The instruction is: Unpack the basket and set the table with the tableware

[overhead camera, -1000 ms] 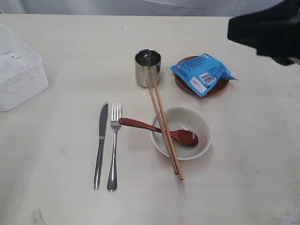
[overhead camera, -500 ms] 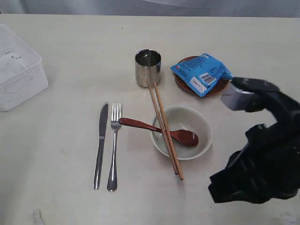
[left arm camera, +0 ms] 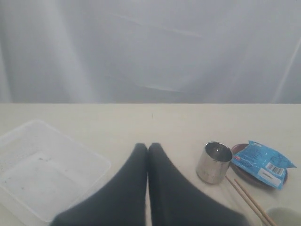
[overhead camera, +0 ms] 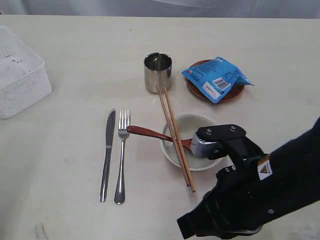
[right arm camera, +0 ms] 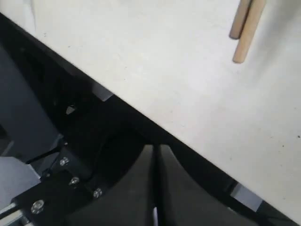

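The empty white basket (overhead camera: 20, 75) sits at the table's (overhead camera: 75, 30) left edge. The steel cup (overhead camera: 157, 71) stands mid-table, beside the brown-red plate (overhead camera: 239, 92). The knife (overhead camera: 107, 155) and fork (overhead camera: 121, 155) lie side by side. The dark red spoon (overhead camera: 147, 133) and the chopsticks (overhead camera: 172, 130) rest across the pale bowl (overhead camera: 170, 145). My right arm (overhead camera: 250, 195) covers the bowl's right side. The right gripper (right arm camera: 154, 148) is shut and empty, just past the table's front edge, near the chopstick ends (right arm camera: 244, 28). High above the table, the left gripper (left arm camera: 148, 146) is shut and empty between the basket (left arm camera: 47, 169) and the cup (left arm camera: 214, 162).
A blue snack packet (overhead camera: 216, 77) lies on the plate. The same packet (left arm camera: 265, 162) shows in the left wrist view. The right wrist view shows dark frame parts (right arm camera: 51, 188) under the table's front edge. A grey curtain (left arm camera: 150, 47) hangs behind the table.
My right arm swung down from the upper right to the front right and now overlaps the bowl. The tableware and basket have not moved.
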`<state>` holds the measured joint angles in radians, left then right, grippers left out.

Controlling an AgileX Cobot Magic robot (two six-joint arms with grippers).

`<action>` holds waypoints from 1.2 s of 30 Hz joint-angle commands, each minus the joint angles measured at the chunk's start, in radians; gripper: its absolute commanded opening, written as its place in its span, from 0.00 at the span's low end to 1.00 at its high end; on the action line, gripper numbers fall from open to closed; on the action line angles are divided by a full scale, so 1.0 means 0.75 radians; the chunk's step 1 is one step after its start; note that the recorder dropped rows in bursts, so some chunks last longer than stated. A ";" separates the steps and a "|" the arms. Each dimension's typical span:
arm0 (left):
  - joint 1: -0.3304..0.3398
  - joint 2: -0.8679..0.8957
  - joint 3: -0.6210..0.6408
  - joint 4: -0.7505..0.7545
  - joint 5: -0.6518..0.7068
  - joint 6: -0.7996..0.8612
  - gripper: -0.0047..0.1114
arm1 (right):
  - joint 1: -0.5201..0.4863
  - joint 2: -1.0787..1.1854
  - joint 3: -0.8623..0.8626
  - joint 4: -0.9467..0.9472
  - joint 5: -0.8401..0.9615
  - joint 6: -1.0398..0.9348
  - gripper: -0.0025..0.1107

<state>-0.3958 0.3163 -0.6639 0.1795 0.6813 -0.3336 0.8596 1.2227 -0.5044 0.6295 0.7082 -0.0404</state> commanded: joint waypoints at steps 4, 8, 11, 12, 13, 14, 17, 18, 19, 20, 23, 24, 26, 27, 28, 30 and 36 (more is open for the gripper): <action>0.003 -0.003 0.006 0.039 -0.006 0.042 0.04 | 0.008 0.170 0.005 -0.076 -0.132 -0.001 0.02; 0.003 -0.003 0.006 0.044 -0.006 0.055 0.04 | 0.008 0.199 0.005 -0.077 -0.223 -0.001 0.02; 0.003 -0.003 0.006 0.044 -0.006 0.055 0.04 | 0.008 0.232 0.005 -0.077 -0.271 -0.001 0.02; 0.003 -0.003 0.006 0.043 -0.006 0.057 0.04 | 0.008 0.246 0.005 -0.077 -0.273 -0.001 0.02; 0.003 -0.003 0.006 0.043 -0.006 0.062 0.04 | 0.008 0.258 0.005 -0.077 -0.273 -0.001 0.02; 0.003 -0.003 0.006 0.043 -0.006 0.065 0.04 | 0.008 0.269 0.005 -0.079 -0.271 -0.001 0.02; 0.003 -0.003 0.006 0.043 -0.006 0.077 0.04 | 0.008 0.284 0.005 -0.083 -0.272 -0.010 0.02; 0.003 -0.003 0.006 0.043 -0.006 0.080 0.04 | 0.008 0.284 0.005 -0.092 -0.276 -0.010 0.02; 0.003 -0.003 0.006 0.043 -0.006 0.080 0.04 | 0.008 0.284 0.005 -0.099 -0.286 -0.010 0.02; 0.003 -0.003 0.006 0.043 -0.006 0.080 0.04 | 0.008 0.284 0.005 -0.099 -0.295 -0.010 0.02; 0.003 -0.003 0.006 0.043 -0.006 0.082 0.04 | 0.008 0.284 0.005 -0.105 -0.320 -0.010 0.02; 0.003 -0.003 0.006 0.043 -0.006 0.082 0.04 | 0.008 0.284 0.005 -0.105 -0.325 -0.010 0.02; 0.003 -0.003 0.006 0.043 -0.006 0.082 0.04 | 0.008 0.284 0.005 -0.105 -0.329 -0.010 0.02; 0.003 -0.003 0.006 0.043 -0.006 0.082 0.04 | 0.008 0.284 0.005 -0.105 -0.331 -0.010 0.02; 0.003 -0.003 0.006 0.043 -0.006 0.082 0.04 | 0.008 0.284 0.005 -0.105 -0.340 -0.010 0.02; 0.003 -0.003 0.006 0.043 -0.006 0.082 0.04 | 0.008 0.284 0.005 -0.105 -0.343 -0.013 0.02; 0.003 -0.003 0.006 0.043 -0.004 0.086 0.04 | 0.008 0.284 0.005 -0.127 -0.327 -0.013 0.02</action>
<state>-0.3958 0.3163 -0.6639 0.2011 0.6813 -0.2735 0.8658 1.4359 -0.5044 0.5595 0.4627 -0.0425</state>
